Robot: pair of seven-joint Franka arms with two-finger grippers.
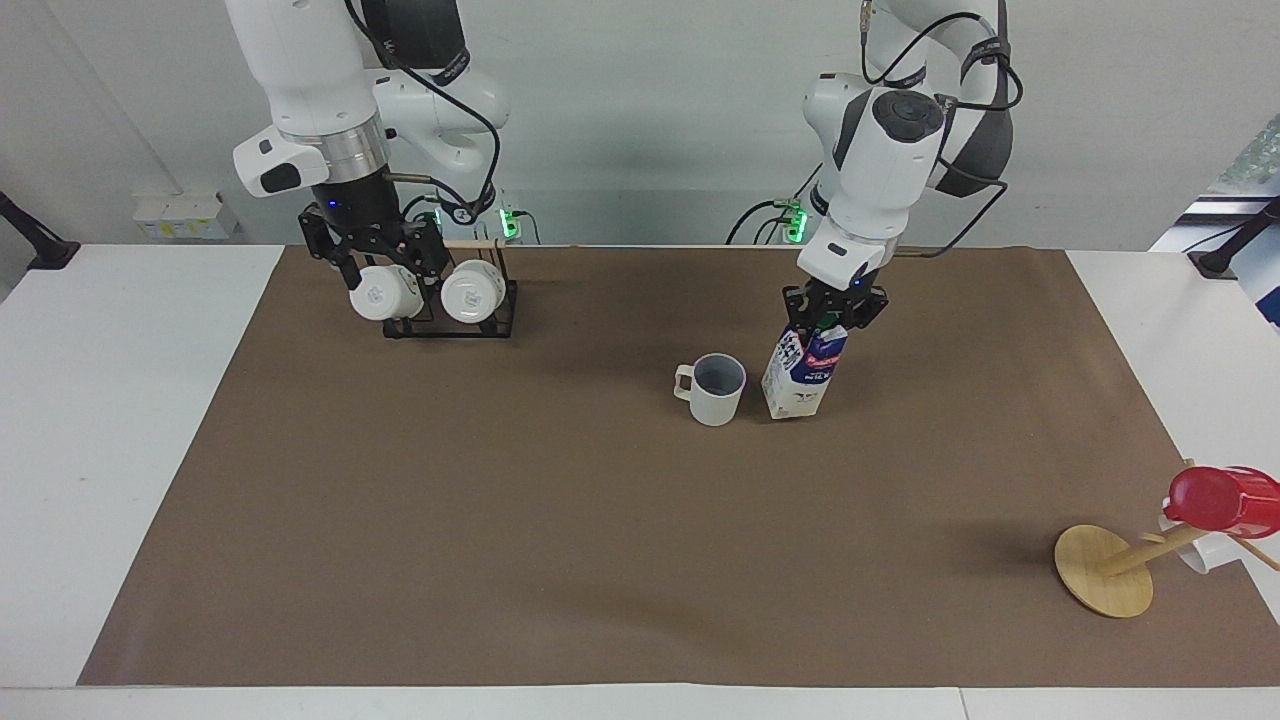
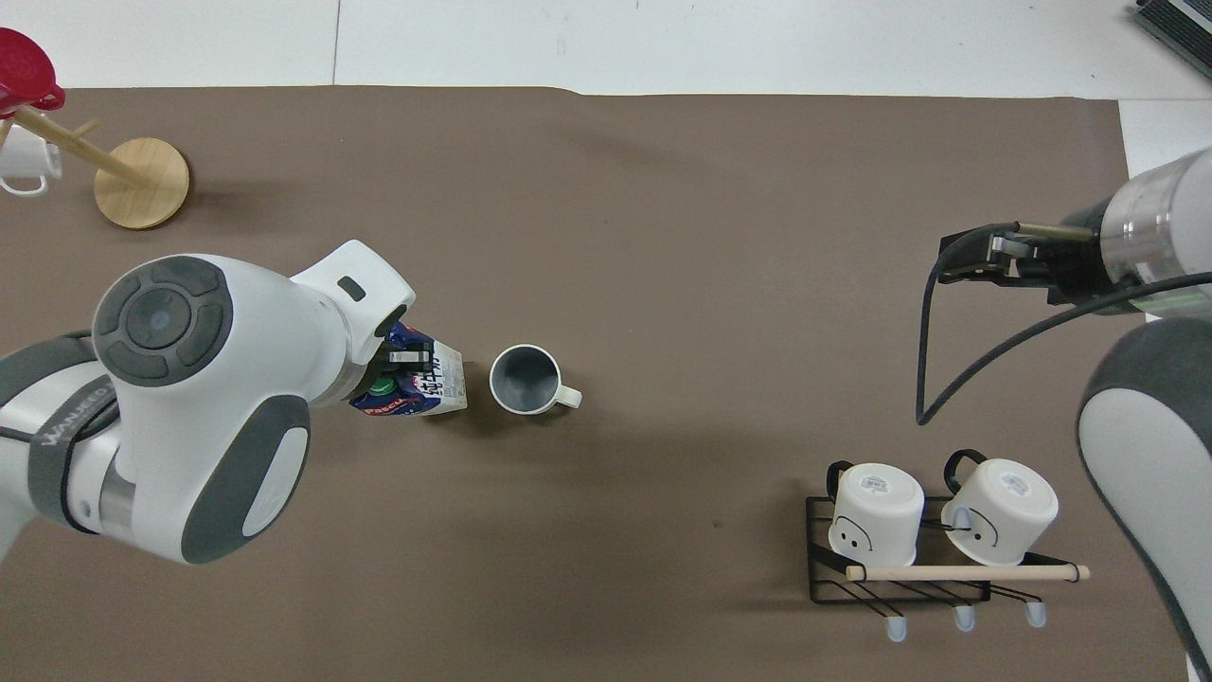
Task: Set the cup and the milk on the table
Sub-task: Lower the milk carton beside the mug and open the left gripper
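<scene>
Nearest the robots is the black wire rack (image 1: 450,318) that holds two white cups (image 1: 473,291); the right gripper hangs high, well in front of it — its jaws are spread wide and hold nothing. Toward the middle of the table (image 1: 130,420), the left gripper (image 1: 832,308) has its jaws closed on the top of the milk (image 1: 800,375) — the carton is upright, its base at the brown sheet (image 1: 600,540), just beside the cup (image 1: 714,388), which stands upright. Farthest, at the left arm's end, a wooden stand (image 1: 1105,570) carries a red cup (image 1: 1222,498).

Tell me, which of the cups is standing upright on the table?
The plain mug beside the milk, mouth up on the brown sheet. The two logo cups lie sideways on the black rack, and the red cup hangs on the wooden stand.
</scene>
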